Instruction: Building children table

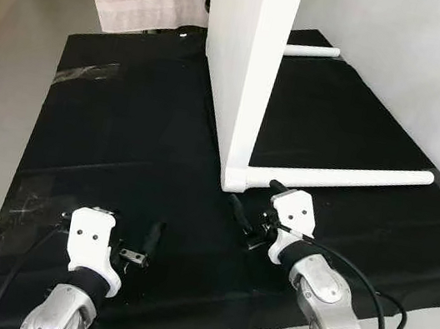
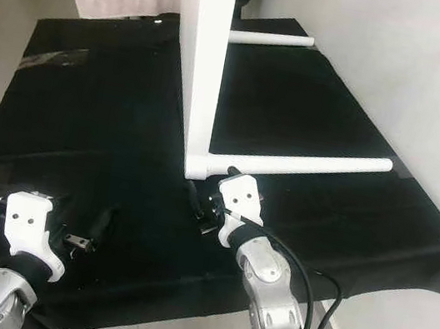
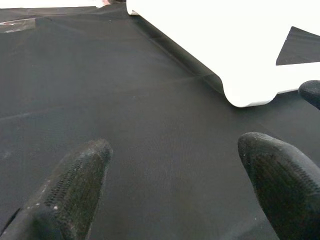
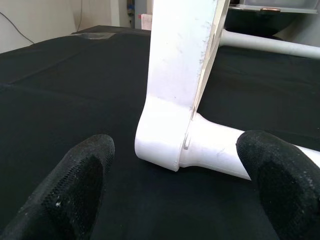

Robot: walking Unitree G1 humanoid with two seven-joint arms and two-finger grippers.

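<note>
Table lying on its side, both grippers open beside it

White table top (image 1: 246, 59) is standing on edge on the black cloth (image 1: 106, 137), rising from centre toward twelve o'clock in the head views. Two white legs are jutting out from it toward three o'clock: the near leg (image 1: 344, 179) is lying just above the cloth, and the far leg (image 1: 311, 51) is showing at about one o'clock, partly behind the top. Where the near leg meets the top, a rounded corner (image 4: 162, 137) is resting on the cloth.

Right gripper (image 1: 250, 212) is hovering low at about five o'clock from the scene's centre, just beside that corner. Its fingers (image 4: 272, 175) are spread wide and are holding nothing; in the right wrist view the corner and the root of the near leg are sitting between them, apart from both tips.

Left gripper (image 1: 146, 241) is hanging over bare cloth at about seven o'clock, well apart from the table. Its fingers (image 3: 75, 185) are likewise spread wide and empty, with the table's corner showing beyond them.

Pale floor (image 1: 2, 52) is bordering the cloth at nine o'clock, and a white wall (image 1: 423, 63) is running along at two o'clock.
</note>
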